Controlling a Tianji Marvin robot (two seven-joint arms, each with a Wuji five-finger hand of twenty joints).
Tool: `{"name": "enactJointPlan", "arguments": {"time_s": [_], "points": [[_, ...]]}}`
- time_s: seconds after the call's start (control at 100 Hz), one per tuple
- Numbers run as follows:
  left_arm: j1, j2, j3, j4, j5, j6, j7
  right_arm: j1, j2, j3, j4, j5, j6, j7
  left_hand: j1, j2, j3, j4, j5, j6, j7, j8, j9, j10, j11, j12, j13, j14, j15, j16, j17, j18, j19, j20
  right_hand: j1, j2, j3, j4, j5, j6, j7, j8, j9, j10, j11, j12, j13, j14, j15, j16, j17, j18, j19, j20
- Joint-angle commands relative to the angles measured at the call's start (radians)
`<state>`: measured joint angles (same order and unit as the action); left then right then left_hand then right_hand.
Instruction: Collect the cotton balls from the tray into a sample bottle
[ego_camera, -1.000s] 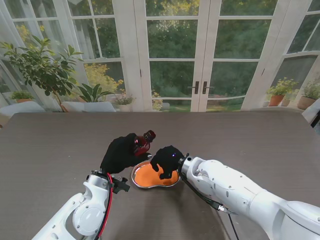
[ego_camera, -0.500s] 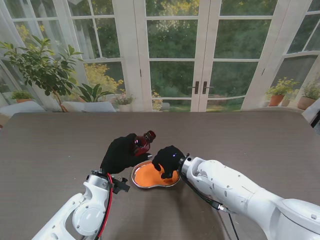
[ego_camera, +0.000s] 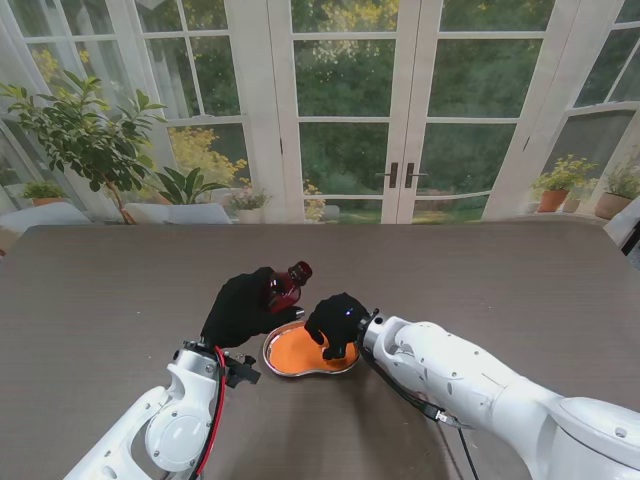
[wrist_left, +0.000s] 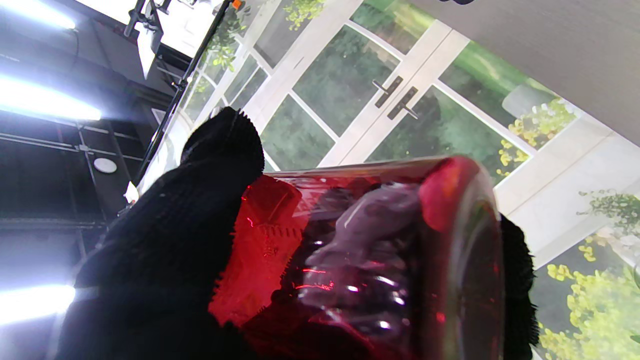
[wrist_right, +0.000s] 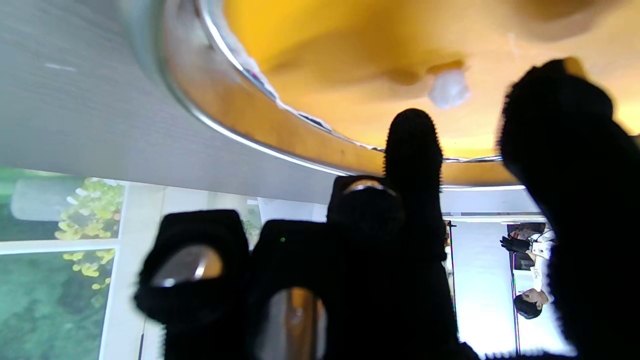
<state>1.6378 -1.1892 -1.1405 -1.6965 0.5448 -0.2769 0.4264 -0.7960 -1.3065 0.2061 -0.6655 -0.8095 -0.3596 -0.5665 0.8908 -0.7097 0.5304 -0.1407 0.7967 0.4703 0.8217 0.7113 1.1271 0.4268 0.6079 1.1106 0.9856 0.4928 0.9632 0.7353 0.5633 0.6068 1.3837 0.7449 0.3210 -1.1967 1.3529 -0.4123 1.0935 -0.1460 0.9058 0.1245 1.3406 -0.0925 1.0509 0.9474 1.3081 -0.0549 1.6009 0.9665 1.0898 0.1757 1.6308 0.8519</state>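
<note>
Clearly the cotton ball (wrist_right: 448, 88) in the orange tray (ego_camera: 285, 352) is feather-light and squashy, so it wants a gentle fingertip pinch. Right hand (ego_camera: 336, 322) hovers over it, fingers parted, holding nothing. Left hand (ego_camera: 240, 305) grips the red bottle (ego_camera: 287, 283), tilted beside the tray.

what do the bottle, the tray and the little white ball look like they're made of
Bottle: clear red-tinted glass or hard plastic, glossy; light passes through it and sharp highlights sit on its wall. I cannot tell which.

Tray: probably polished metal, given its bright mirror-like rim; the orange inside looks matte, perhaps a coating or a liner.

White ball: soft cotton-like fibre, with a fuzzy, dull outline.
</note>
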Motion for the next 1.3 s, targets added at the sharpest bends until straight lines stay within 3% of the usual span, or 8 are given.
{"name": "enactJointPlan", "arguments": {"time_s": [0.0, 0.06, 0.48, 1.01, 1.29], "points": [[0.001, -0.002, 0.000, -0.005, -0.003, 0.001, -0.019, -0.005, -0.001, 0.001, -0.007, -0.003, -0.004, 0.021, 0.255, 0.290, 0.319, 0.012, 0.143, -0.197, 0.177, 0.014, 0.060, -0.036, 0.008, 0.025, 0.043, 0.044, 0.078, 0.015, 0.003, -0.035, 0.058, 0.017, 0.028, -0.036, 0.024, -0.040, 0.035, 0.000, 0.035, -0.030, 0.105, -0.005, 0.061, -0.007, 0.011, -0.067, 0.083, 0.021, 0.038, 0.045, 0.083, -0.009], [0.000, -0.002, 0.001, -0.005, -0.004, 0.002, -0.019, -0.006, -0.001, 0.000, -0.006, -0.004, -0.006, 0.019, 0.255, 0.290, 0.319, 0.011, 0.142, -0.196, 0.176, 0.014, 0.061, -0.036, 0.008, 0.026, 0.042, 0.045, 0.078, 0.015, 0.003, -0.035, 0.058, 0.017, 0.036, -0.025, 0.021, -0.050, 0.029, -0.004, 0.072, -0.067, 0.105, -0.003, 0.071, -0.012, 0.011, -0.065, 0.086, 0.022, 0.037, 0.050, 0.082, -0.007], [-0.001, -0.002, 0.002, -0.003, -0.004, 0.001, -0.020, -0.007, 0.005, 0.003, -0.019, 0.004, -0.012, 0.057, 0.253, 0.287, 0.322, 0.010, 0.144, -0.197, 0.176, 0.014, 0.062, -0.035, 0.007, 0.027, 0.042, 0.044, 0.078, 0.015, 0.003, -0.036, 0.058, 0.017, 0.072, 0.093, -0.003, -0.040, -0.015, 0.008, 0.141, -0.122, 0.104, -0.002, 0.077, -0.021, 0.010, -0.055, 0.090, 0.022, 0.028, 0.054, 0.081, -0.002], [0.000, -0.001, 0.000, -0.005, -0.004, -0.002, -0.022, -0.005, 0.017, 0.009, -0.040, 0.011, -0.014, 0.109, 0.251, 0.286, 0.325, 0.009, 0.143, -0.197, 0.176, 0.014, 0.062, -0.036, 0.007, 0.029, 0.043, 0.044, 0.079, 0.015, 0.003, -0.036, 0.058, 0.017, 0.115, 0.171, 0.007, -0.011, -0.023, 0.036, 0.164, -0.126, 0.103, 0.011, 0.068, -0.022, 0.010, -0.050, 0.086, 0.020, 0.011, 0.053, 0.083, 0.004], [0.000, -0.001, 0.000, -0.004, -0.001, -0.005, -0.020, -0.002, 0.014, 0.011, -0.033, 0.019, -0.023, 0.111, 0.251, 0.285, 0.325, 0.008, 0.143, -0.199, 0.176, 0.013, 0.061, -0.038, 0.007, 0.030, 0.042, 0.042, 0.079, 0.015, 0.002, -0.038, 0.058, 0.017, 0.126, 0.210, 0.019, 0.004, 0.004, 0.044, 0.204, -0.091, 0.102, 0.017, 0.072, -0.012, 0.010, -0.051, 0.083, 0.017, -0.001, 0.041, 0.088, 0.009]]}}
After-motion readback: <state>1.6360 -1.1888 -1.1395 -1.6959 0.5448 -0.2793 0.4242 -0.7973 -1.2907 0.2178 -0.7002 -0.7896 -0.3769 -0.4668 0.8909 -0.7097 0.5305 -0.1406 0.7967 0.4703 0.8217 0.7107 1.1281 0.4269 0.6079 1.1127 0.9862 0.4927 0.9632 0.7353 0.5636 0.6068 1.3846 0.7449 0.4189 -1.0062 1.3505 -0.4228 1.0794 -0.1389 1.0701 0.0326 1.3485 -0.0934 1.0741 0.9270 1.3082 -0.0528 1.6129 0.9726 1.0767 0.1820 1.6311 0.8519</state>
